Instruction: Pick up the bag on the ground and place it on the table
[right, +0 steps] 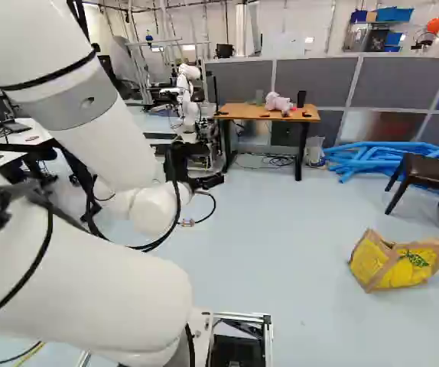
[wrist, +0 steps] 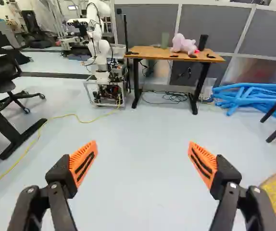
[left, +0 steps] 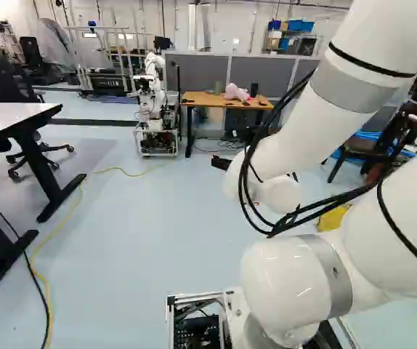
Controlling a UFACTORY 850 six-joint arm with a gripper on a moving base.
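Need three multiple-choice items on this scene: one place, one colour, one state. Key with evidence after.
1. Where is the yellow bag?
A) on a table
B) on the floor
C) on a chair

2. What colour are the finger pads?
A) green
B) blue
C) orange

3. How does the gripper stand?
A) open
B) shut on the bag
C) shut on nothing

Key:
1 B: the right base view shows it lying on the floor.
2 C: both pads show orange in the wrist view.
3 A: its fingers stand wide apart, nothing gripped between them.
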